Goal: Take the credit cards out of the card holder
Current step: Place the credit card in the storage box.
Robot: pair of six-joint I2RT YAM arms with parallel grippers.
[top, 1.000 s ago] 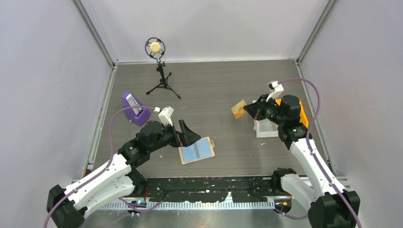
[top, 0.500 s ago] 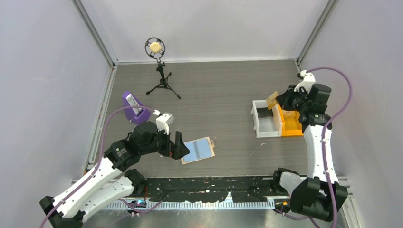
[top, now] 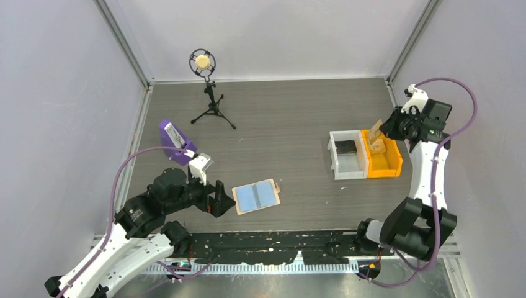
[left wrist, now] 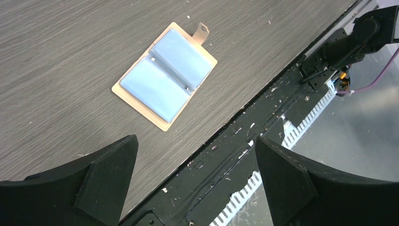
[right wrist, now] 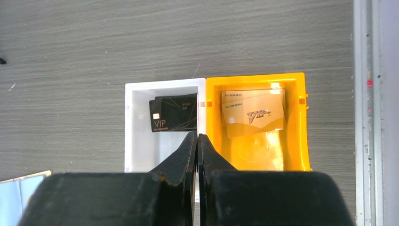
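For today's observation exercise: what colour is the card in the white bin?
The card is black with pale lettering, clearest in the right wrist view.

Built of white link shells [top: 127, 248] between bulky black joint housings [top: 166, 187], looped from base to wrist by purple cables [top: 115, 186], topped near each wrist with small white camera blocks [top: 200, 166], and ended in matte black, wedge-shaped fingers [left wrist: 101, 176] with flat inner faces.

Tan card holder [left wrist: 164, 75] open flat on table [left wrist: 70, 47], pale blue inside up, black VIP card [right wrist: 173, 114] in white bin [right wrist: 136, 89], gold VIP card [right wrist: 253, 113] in orange bin [right wrist: 294, 141]
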